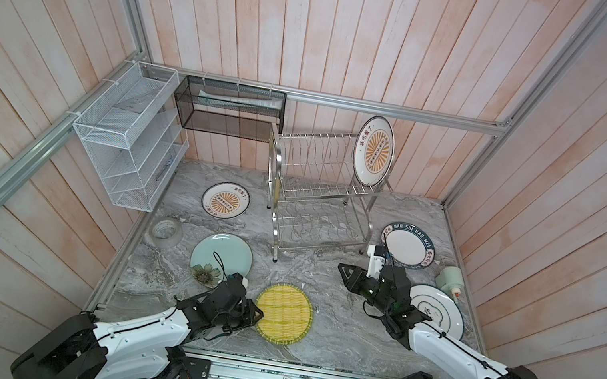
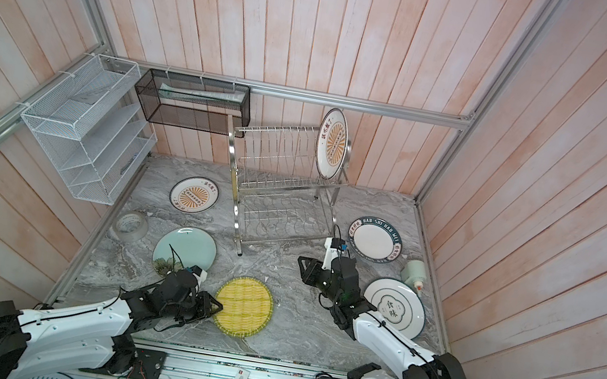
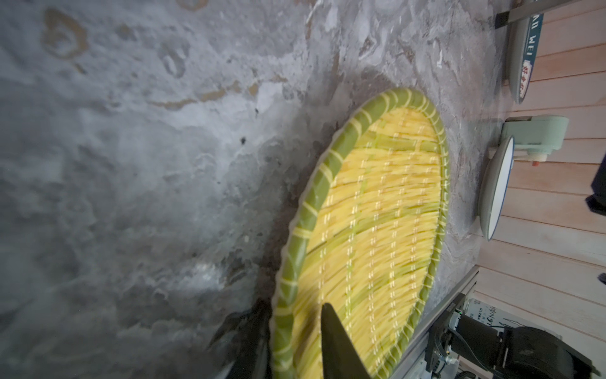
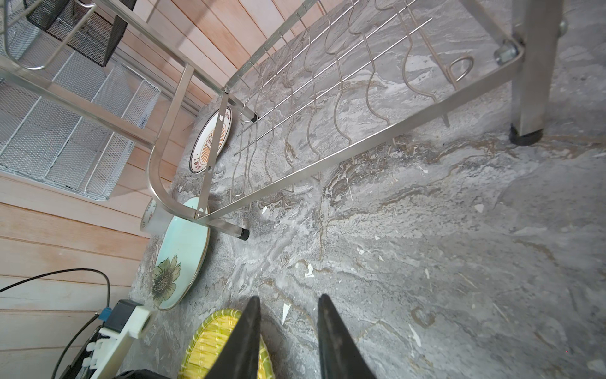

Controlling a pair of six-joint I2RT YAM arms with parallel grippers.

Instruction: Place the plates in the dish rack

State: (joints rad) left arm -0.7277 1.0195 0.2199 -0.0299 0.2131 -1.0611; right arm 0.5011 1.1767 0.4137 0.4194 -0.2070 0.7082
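In front of the dish rack [image 1: 317, 197] the yellow woven tray [image 1: 286, 314] lies flat, face up. The left gripper [image 1: 258, 314] has a finger on either side of its rim; clamped or not, we cannot tell. Near the rack's right foot, the right gripper [image 1: 343, 275] hangs with fingers apart, empty.

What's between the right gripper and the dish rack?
Only bare marble tabletop between the right gripper and the dish rack, shown in the right wrist view.

One plate [image 1: 374, 152] stands in the dish rack [image 1: 316, 201], upper tier; four plates [image 1: 289, 310] and the woven tray lie on the table [image 1: 327, 330].
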